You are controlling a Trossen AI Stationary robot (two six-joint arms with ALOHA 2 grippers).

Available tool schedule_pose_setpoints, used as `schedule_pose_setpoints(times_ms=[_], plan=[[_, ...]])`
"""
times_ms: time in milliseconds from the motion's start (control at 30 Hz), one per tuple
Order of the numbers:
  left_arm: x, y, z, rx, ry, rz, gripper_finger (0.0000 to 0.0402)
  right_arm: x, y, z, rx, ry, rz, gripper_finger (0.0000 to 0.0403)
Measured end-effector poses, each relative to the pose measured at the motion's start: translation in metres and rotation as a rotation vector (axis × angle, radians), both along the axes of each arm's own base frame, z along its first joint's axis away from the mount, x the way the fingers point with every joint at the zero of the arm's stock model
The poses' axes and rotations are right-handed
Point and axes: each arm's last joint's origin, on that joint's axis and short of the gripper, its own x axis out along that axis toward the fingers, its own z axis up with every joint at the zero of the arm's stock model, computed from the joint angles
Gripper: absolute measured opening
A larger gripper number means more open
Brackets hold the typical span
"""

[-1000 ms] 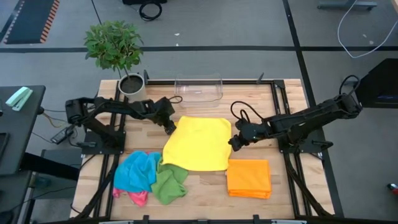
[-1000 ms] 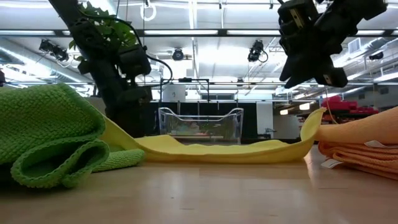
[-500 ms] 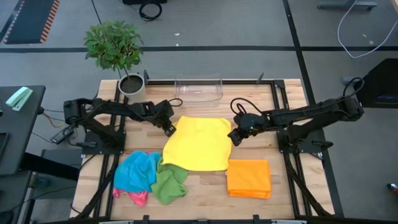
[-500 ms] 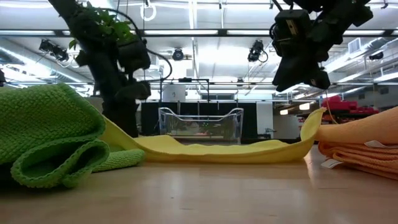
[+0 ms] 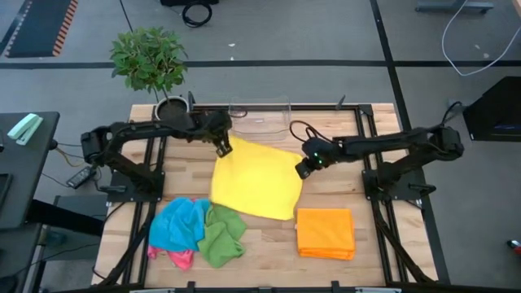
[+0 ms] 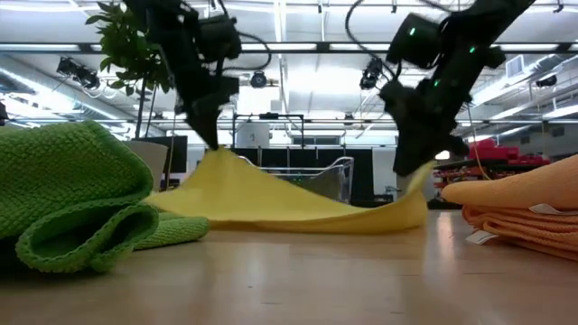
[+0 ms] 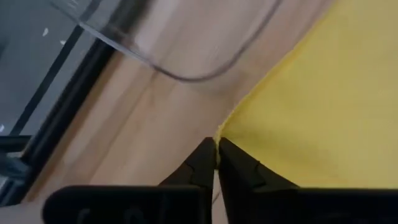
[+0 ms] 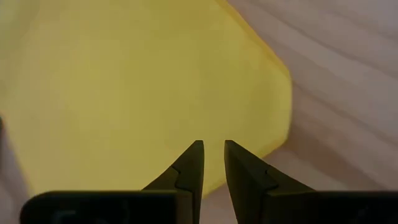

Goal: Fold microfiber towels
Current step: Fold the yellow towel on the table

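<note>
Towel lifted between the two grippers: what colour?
Plain yellow towel; clearest in the high view.

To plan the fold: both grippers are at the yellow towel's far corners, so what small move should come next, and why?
Probably close the right gripper on its corner: the left gripper already pinches and lifts the yellow towel, while the right fingers show a gap.

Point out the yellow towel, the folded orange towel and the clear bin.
yellow towel (image 5: 254,181), high view, middle of the spread cloth
orange towel (image 5: 326,232), high view, top of the folded stack
bin (image 5: 259,114), high view, its clear floor between the walls
</note>
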Motion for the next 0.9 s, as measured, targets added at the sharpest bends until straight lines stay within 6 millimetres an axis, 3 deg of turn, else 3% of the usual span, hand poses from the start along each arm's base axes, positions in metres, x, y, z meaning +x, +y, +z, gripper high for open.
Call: schedule_pose_setpoints(times_ms=[200, 267, 333, 433, 600, 700, 800, 900], plan=[[0.008, -0.006, 0.043, -0.087, -0.103, 0.150, 0.0104, -0.001, -0.027, -0.007, -0.065, 0.027, 0.132, 0.0098], [0.014, -0.019, 0.045, -0.184, -0.167, 0.151, 0.0124, 0.001, -0.031, -0.006, -0.110, 0.010, 0.190, 0.0096], [0.022, -0.039, 0.035, -0.252, -0.200, 0.108, 0.0134, 0.005, -0.034, -0.007, -0.130, -0.021, 0.226, 0.0076], [0.034, -0.074, 0.003, -0.315, -0.257, 0.071, 0.0131, 0.012, -0.037, -0.021, -0.113, 0.007, 0.243, 0.0022], [0.030, -0.117, -0.048, -0.389, -0.240, 0.090, 0.0059, 0.023, -0.041, -0.051, -0.096, 0.075, 0.233, 0.0005], [0.016, -0.125, -0.074, -0.388, -0.125, 0.110, 0.0011, 0.025, -0.041, -0.061, -0.072, 0.105, 0.203, 0.0004], [0.003, -0.123, -0.089, -0.383, -0.063, 0.140, 0.0015, 0.025, -0.029, -0.061, -0.030, 0.135, 0.194, 0.0003], [-0.006, -0.114, -0.100, -0.363, -0.019, 0.148, 0.0011, 0.023, -0.002, -0.054, 0.030, 0.140, 0.216, 0.0003]])
